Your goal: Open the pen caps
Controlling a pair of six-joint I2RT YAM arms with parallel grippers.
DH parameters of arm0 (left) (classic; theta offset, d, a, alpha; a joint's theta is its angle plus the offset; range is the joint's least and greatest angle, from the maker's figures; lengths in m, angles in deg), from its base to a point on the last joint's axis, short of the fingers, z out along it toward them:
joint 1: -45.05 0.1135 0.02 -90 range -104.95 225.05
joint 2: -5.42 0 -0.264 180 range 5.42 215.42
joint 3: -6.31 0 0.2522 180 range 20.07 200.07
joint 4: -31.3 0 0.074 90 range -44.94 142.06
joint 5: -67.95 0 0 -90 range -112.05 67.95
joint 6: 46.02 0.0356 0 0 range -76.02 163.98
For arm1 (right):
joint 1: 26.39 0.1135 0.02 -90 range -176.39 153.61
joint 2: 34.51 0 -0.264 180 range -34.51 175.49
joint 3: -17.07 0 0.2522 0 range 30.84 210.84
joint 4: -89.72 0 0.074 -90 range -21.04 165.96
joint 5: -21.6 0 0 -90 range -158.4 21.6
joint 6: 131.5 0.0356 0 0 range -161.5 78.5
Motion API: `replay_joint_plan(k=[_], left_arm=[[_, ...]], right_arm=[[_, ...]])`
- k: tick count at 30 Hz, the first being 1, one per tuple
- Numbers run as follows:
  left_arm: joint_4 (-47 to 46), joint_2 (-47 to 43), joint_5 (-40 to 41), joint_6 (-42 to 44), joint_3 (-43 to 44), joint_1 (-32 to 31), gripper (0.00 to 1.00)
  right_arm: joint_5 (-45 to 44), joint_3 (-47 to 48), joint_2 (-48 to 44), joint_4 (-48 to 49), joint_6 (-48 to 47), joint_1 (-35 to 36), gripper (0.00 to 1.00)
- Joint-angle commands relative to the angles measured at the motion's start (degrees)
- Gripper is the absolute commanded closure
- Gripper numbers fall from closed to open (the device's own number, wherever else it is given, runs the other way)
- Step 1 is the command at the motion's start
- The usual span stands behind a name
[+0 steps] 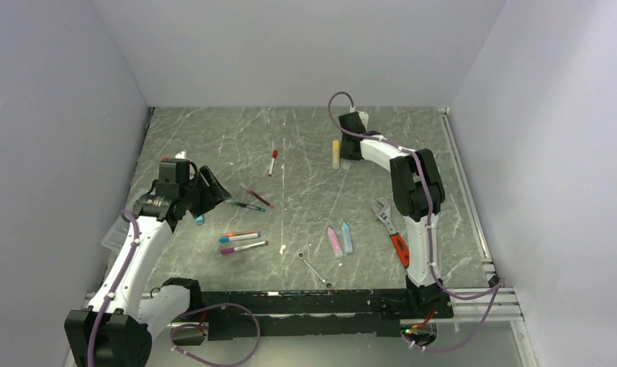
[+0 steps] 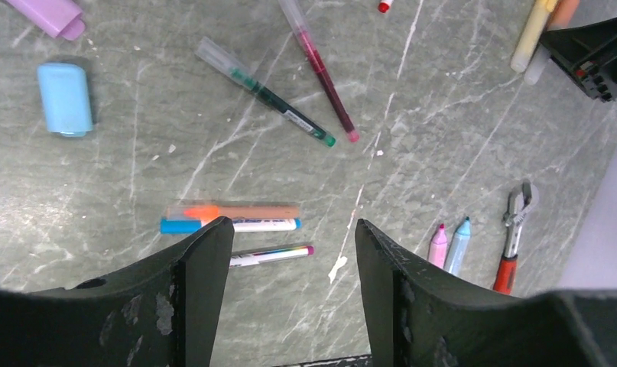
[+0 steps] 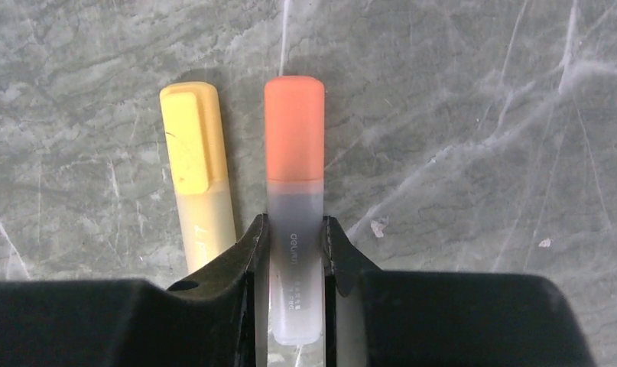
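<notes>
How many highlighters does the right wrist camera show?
2: the orange highlighter in the right gripper, the yellow highlighter lying alongside it. The gripper may hide others.

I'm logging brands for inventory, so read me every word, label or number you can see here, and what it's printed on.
"deli": lengthwise on the clear barrel of the orange-capped highlighter, as best it reads.
Smaller print just below it: too small to read.
Print on the green pen and the blue-capped marker: blurred, unreadable.
Nothing else bears readable text.
</notes>
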Motion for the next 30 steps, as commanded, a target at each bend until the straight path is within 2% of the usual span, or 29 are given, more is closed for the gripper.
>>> replay_joint_plan(k=[1, 2, 4, 7, 10, 11, 12, 13, 14, 18, 20, 23, 25, 30], left_arm=[[-3.4, -1.7, -4.2, -1.6, 0.8, -0.3, 0.36], [-4.6, -2.0, -5.2, -1.9, 0.6, -0.3, 0.36], [-8.3, -3.1, -8.2, -3.1, -0.6, -0.3, 0.36], [-17.7, -4.8, -13.6, -8.3, -4.1, -0.2, 0.31], [-33.0, -4.0, -22.4, -15.6, -9.2, -0.1, 0.29], [-43.1, -3.6, -24.4, -20.6, -11.8, -0.3, 0.27], [-51.1, -3.1, -26.2, -24.8, -14.2, -0.5, 0.20], [-57.4, -2.5, -27.9, -27.4, -16.0, -0.9, 0.03], [-61.6, -1.7, -29.3, -28.0, -16.3, -1.9, 0.01], [-59.5, 1.7, -29.5, -20.0, -9.9, -11.0, 0.01], [-58.8, 3.1, -28.0, -17.5, -7.5, -15.5, 0.00], [-56.4, 4.2, -23.5, -14.5, -5.2, -20.1, 0.00], [-51.3, 5.0, -18.9, -10.2, -2.8, -23.3, 0.01], [-41.2, 10.5, -11.1, -6.1, 4.1, -29.7, 0.09]], right_arm=[[-0.7, -5.3, -5.1, 0.3, 0.2, 0.0, 0.92], [-0.2, -7.4, -8.1, 1.8, 0.8, 0.0, 0.99], [1.8, -13.6, -16.2, 6.6, 2.3, 0.2, 1.00], [8.1, -28.0, -32.0, 20.4, 3.0, 2.3, 1.00], [8.6, -38.0, -47.8, 26.9, 0.5, 9.1, 1.00], [8.6, -40.2, -52.0, 27.5, 0.0, 11.7, 1.00], [9.9, -42.5, -55.5, 28.0, -0.3, 14.1, 1.00], [11.3, -44.4, -58.6, 28.4, -0.2, 16.1, 1.00], [12.5, -46.4, -61.5, 28.3, 0.1, 18.0, 1.00], [20.3, -52.5, -70.1, 27.9, 2.1, 23.2, 1.00], [21.4, -54.6, -73.4, 27.4, 2.5, 25.5, 1.00], [12.9, -55.8, -76.9, 22.6, 2.2, 30.5, 1.00], [7.3, -55.9, -77.5, 19.4, 2.2, 33.0, 1.00], [0.7, -55.2, -77.1, 18.0, 2.1, 37.0, 1.00]])
